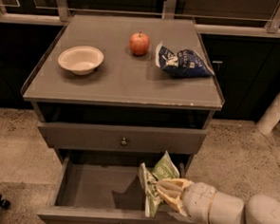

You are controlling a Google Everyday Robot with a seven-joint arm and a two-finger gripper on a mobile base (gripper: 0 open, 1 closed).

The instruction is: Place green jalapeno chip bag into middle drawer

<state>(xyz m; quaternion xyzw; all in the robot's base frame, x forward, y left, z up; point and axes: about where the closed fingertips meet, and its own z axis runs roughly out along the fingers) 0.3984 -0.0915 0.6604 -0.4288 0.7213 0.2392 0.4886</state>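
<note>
Hanging upright in the pincer (163, 190), the green jalapeno chip bag (162, 168) is over the 3 o'clock side of the open middle drawer (92, 188), with its lower end near the front wall. The pincer is closed on the bag's middle. I think it should go lower and a little toward 10 o'clock before letting go, so the bag falls fully inside. The arm (228, 217) reaches in low from 4 o'clock, almost level.

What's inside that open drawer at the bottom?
The middle drawer shows a bare grey floor on its left. The pincer holds the green chip bag over the right side, hiding the floor there.
</note>
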